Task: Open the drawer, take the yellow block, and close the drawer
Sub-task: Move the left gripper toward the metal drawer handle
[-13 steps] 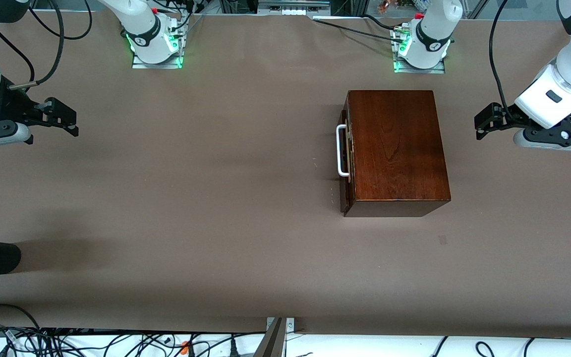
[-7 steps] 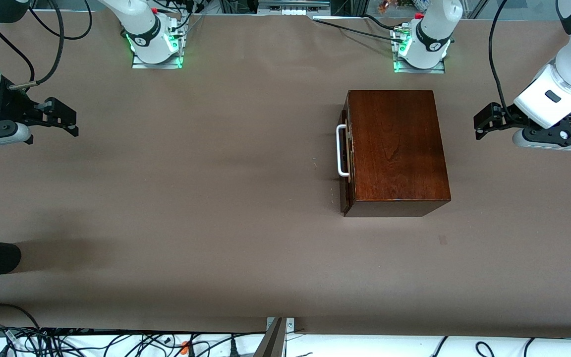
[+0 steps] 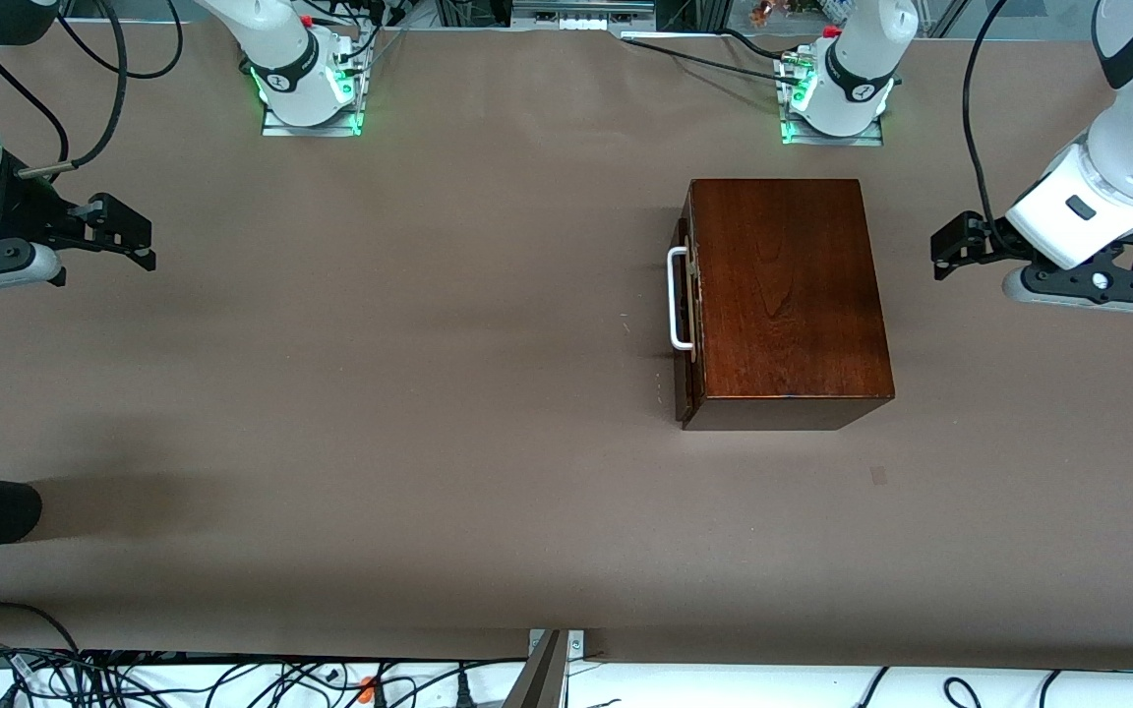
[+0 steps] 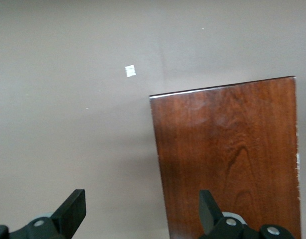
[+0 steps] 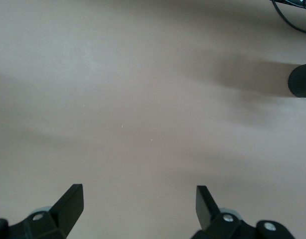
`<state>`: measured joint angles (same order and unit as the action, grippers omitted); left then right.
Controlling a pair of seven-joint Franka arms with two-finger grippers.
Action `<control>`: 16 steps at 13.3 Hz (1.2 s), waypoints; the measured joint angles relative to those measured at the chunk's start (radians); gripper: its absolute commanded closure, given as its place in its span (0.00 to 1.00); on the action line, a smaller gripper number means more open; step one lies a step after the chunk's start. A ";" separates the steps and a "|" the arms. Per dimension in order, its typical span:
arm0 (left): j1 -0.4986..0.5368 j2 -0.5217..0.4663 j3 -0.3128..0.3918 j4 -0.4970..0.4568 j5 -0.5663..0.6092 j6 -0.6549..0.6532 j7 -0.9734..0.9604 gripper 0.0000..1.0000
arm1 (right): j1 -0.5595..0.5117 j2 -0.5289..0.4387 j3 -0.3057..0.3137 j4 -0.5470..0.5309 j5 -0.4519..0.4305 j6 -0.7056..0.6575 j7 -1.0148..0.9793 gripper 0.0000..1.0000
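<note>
One brown table [image 3: 380, 393], wooden box [image 3: 783, 295] atop.

Left gripper [image 3: 950, 258] hovers over worktop's left-arm end, fingers spread; right gripper [image 3: 129, 236] waits over right-arm end, fingers spread.

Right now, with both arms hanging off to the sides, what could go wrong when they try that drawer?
1. The white handle is thin and sits close to the drawer front, so a pincer finger might miss or slip off it.
2. The wooden box stands loose on the table; pulling could drag the whole box rather than slide the drawer open.
3. The left pincer is open beside the box, away from its handle end, while the right pincer, also open, waits over bare table.
</note>
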<state>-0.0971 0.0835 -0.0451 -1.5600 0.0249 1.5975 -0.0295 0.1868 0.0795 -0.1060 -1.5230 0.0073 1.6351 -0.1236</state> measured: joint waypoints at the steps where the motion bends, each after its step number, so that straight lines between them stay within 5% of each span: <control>1: -0.001 0.002 0.000 0.000 -0.007 -0.007 0.000 0.00 | 0.000 0.000 0.000 0.000 0.000 0.001 0.000 0.00; 16: -0.070 0.043 -0.038 0.005 0.010 -0.063 -0.005 0.00 | 0.000 0.000 0.000 0.001 0.000 0.002 0.000 0.00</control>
<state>-0.1668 0.1265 -0.0832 -1.5550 0.0344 1.5345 -0.0343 0.1868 0.0795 -0.1059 -1.5223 0.0072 1.6368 -0.1236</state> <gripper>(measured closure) 0.000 0.000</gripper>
